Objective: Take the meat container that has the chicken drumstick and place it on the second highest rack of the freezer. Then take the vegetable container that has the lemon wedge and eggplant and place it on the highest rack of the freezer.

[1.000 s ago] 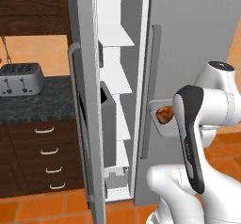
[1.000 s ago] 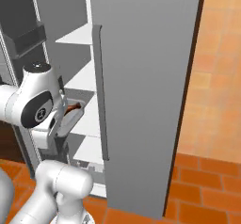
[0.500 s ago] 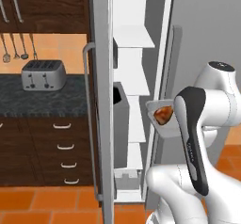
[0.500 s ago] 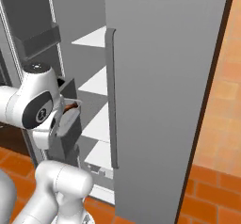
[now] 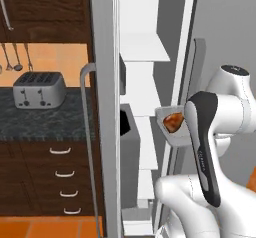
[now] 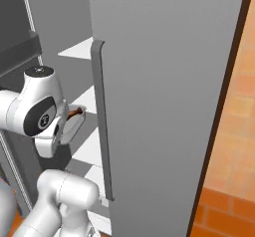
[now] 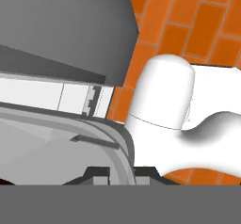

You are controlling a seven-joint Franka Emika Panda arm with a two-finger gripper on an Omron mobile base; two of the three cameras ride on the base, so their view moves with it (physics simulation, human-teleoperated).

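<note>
folding up from the base at 5 o'clock in the left base view, the white arm bends at a dark elbow and carries a grey tray (image 5: 170, 129) at mid-height, just in front of the open freezer (image 5: 140, 107). a reddish-brown drumstick (image 5: 174, 121) lies in the tray, which sits tilted, its far edge toward the white shelves. the wrist is tucked behind the forearm there, so the gripper itself is hidden in that view.

right base view: the round white wrist joint sits at 9 o'clock; the tray (image 6: 73, 125) pokes out toward 3 o'clock from behind it, tilted on edge as seen from here, with a sliver of the drumstick (image 6: 74, 112) showing. tray lies just beside the freezer door's long bar handle (image 6: 102, 126), with white shelves (image 6: 82, 49) behind.

hand view: fingertips (image 7: 96, 173) rise at 6 o'clock, drawn close together, pinching the tray's curved rim (image 7: 123, 140). orange brick floor (image 7: 188, 20) at 1 o'clock.

toaster (image 5: 39, 89) on the dark counter (image 5: 30, 119) at 9 o'clock in the left base view, well apart from the arm.
</note>
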